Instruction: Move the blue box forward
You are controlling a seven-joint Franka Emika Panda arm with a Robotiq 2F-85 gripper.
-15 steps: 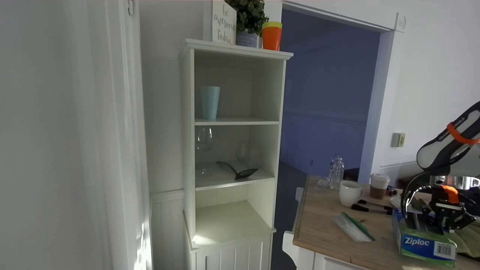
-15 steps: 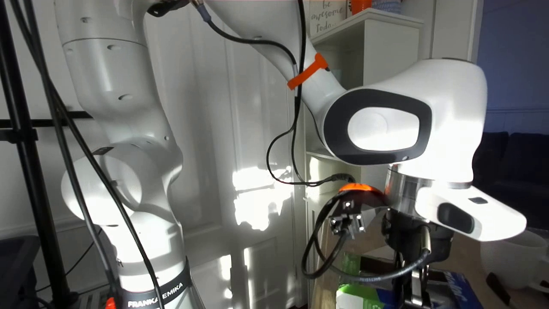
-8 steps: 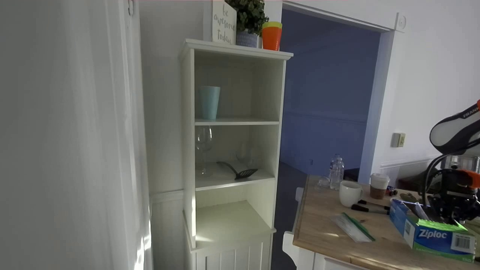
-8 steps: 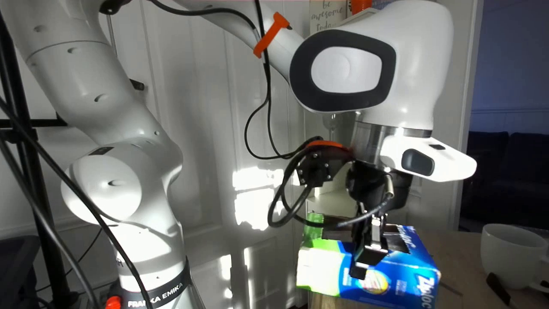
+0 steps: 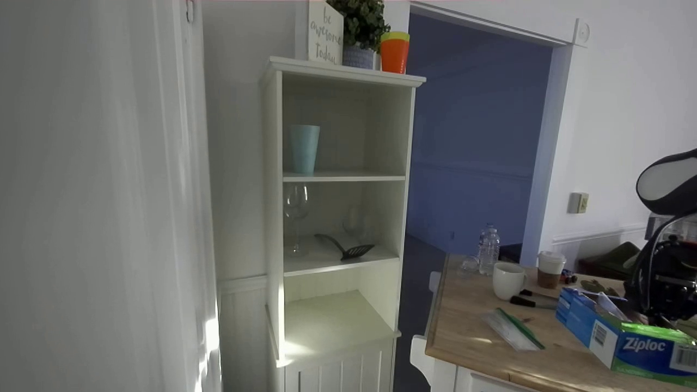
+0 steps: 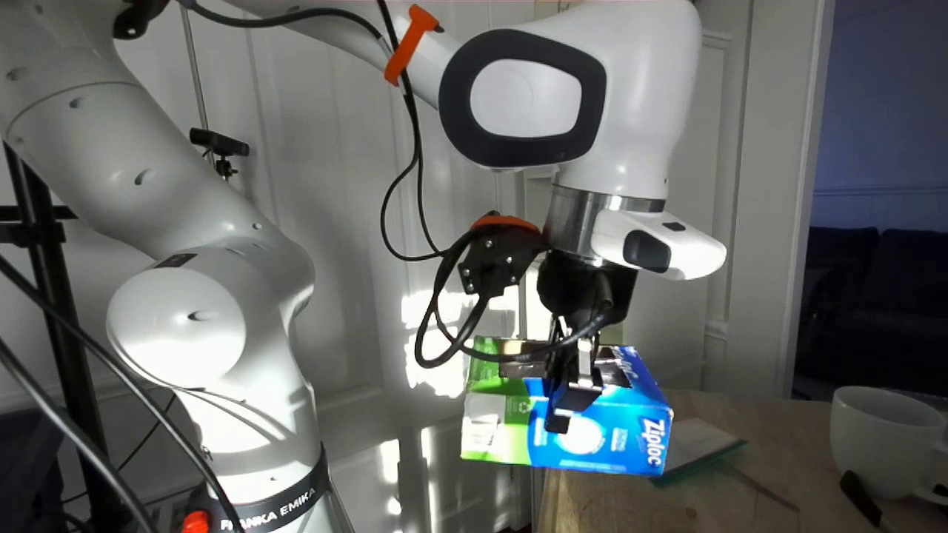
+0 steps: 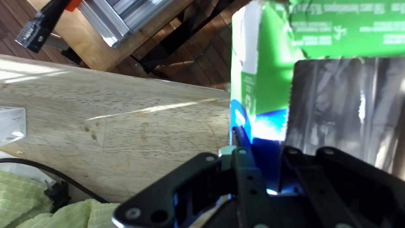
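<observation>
The blue box (image 5: 582, 321) is a Ziploc carton, blue and green with white printing, its top torn open on clear bags. It also shows in an exterior view (image 6: 629, 418) and in the wrist view (image 7: 272, 79). My gripper (image 7: 265, 142) is shut on one long side of it. One finger lies outside the wall and one inside the opening. In both exterior views my gripper (image 5: 667, 305) (image 6: 570, 407) points down over the box's middle. Part of the box hangs past the table edge; how far its underside is off the table is hard to judge.
The wooden table (image 5: 463, 337) holds a white mug (image 5: 507, 282), a lidded paper cup (image 5: 550, 272), a clear bottle (image 5: 489, 253), a plastic bag with a green strip (image 5: 509, 329) and black-handled tools (image 5: 533, 304). A green cloth (image 7: 72, 215) and black cable lie behind the gripper. A white shelf (image 5: 403, 218) stands beyond.
My gripper and the blue box have moved together, leftward and up toward the arm's base in an exterior view. The arm has drawn back with them. The other objects stayed put.
</observation>
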